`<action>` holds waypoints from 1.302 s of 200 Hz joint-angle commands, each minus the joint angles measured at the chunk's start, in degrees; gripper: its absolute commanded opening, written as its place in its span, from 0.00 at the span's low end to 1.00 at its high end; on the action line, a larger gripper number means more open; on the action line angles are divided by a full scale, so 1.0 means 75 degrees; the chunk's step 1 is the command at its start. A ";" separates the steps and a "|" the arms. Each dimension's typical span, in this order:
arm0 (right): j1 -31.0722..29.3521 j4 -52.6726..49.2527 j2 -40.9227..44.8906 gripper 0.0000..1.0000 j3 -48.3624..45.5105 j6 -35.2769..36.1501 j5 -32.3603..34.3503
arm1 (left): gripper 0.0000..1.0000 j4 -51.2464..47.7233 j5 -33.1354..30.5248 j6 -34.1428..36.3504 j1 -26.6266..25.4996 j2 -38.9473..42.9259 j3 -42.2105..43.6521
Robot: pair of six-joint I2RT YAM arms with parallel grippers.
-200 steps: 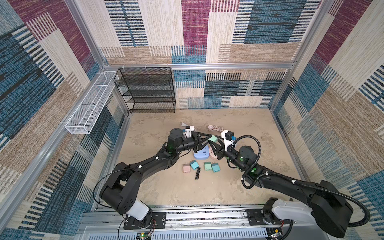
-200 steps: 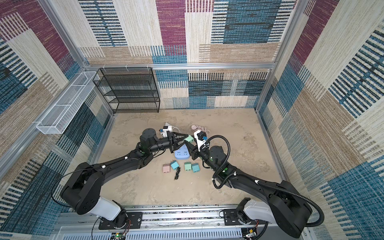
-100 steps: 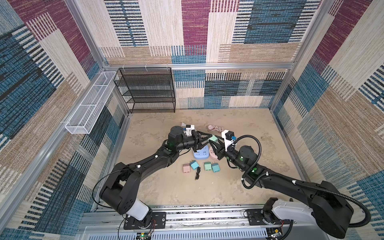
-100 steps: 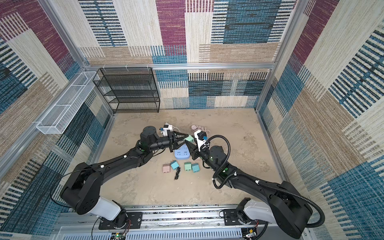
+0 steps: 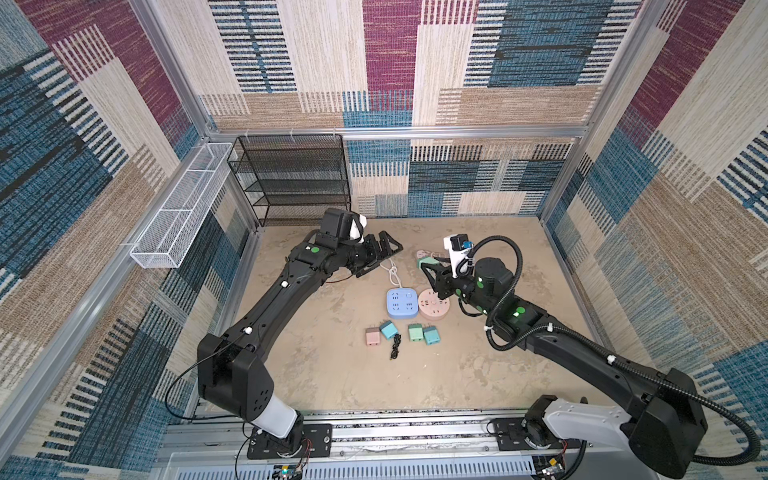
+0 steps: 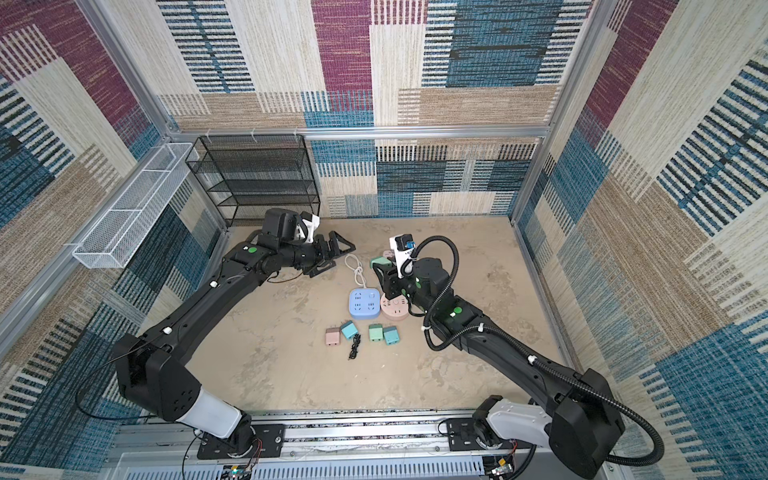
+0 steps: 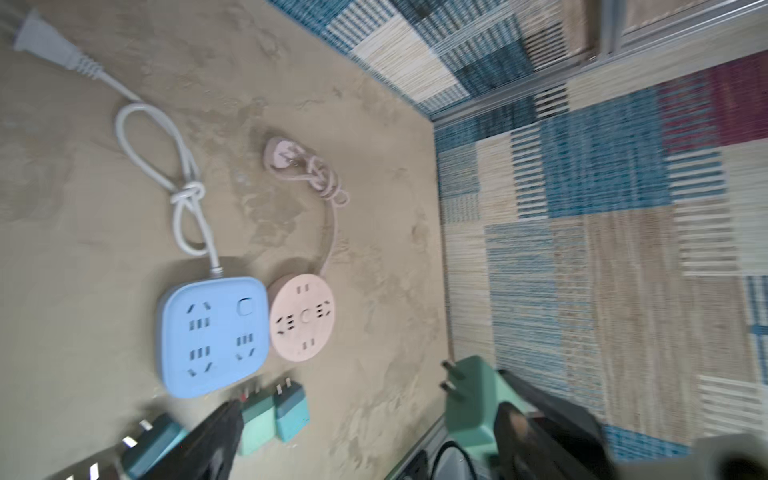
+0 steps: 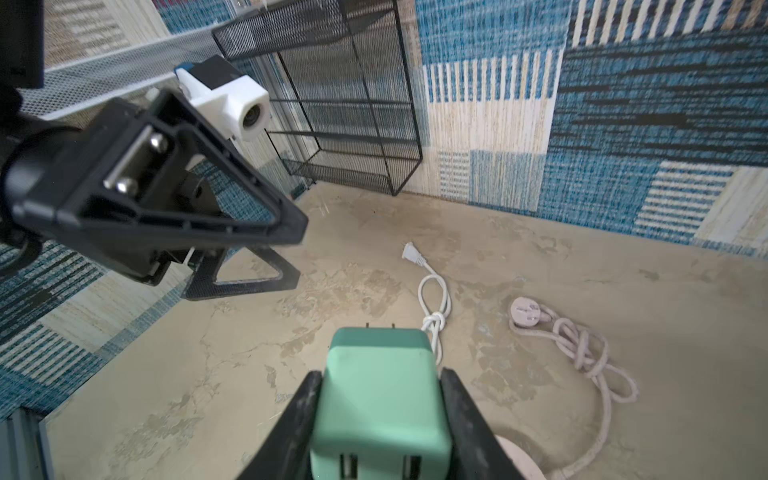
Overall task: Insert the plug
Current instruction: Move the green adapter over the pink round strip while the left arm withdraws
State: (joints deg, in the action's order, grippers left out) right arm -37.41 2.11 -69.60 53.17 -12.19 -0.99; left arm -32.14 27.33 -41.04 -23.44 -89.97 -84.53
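Note:
My right gripper (image 8: 380,432) is shut on a mint-green plug (image 8: 382,395), its two prongs pointing away from the wrist. In both top views this plug (image 5: 427,262) (image 6: 379,263) hangs above the floor, behind the round pink socket (image 5: 433,309). A blue square power strip (image 5: 402,304) lies beside the pink socket (image 7: 301,322). My left gripper (image 5: 384,259) stands open and empty, a short way left of the plug. In the left wrist view the green plug (image 7: 473,399) shows beside dark fingers, blurred.
Four small plugs lie in front of the strip: pink (image 5: 372,336), teal (image 5: 389,329), green (image 5: 414,332), teal (image 5: 431,334), with a black cable (image 5: 395,347). White cord (image 8: 434,307) and pink cord (image 8: 582,345) lie behind. A black wire shelf (image 5: 291,178) stands at the back left.
My left gripper has opened wide, let go of the green plug and drawn back to the left. The right gripper keeps the plug in much the same place.

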 commanded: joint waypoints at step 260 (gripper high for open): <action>0.1092 -0.6710 -0.4459 0.00 0.5099 -0.0330 -0.0413 | 1.00 -0.0238 -0.5110 0.2597 -0.1547 0.3760 0.3497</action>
State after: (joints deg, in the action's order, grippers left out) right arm -29.28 -44.27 -101.89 90.41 -15.29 -3.01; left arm -32.99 -11.62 -22.33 -34.92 -61.49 -59.11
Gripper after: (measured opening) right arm 0.420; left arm 0.995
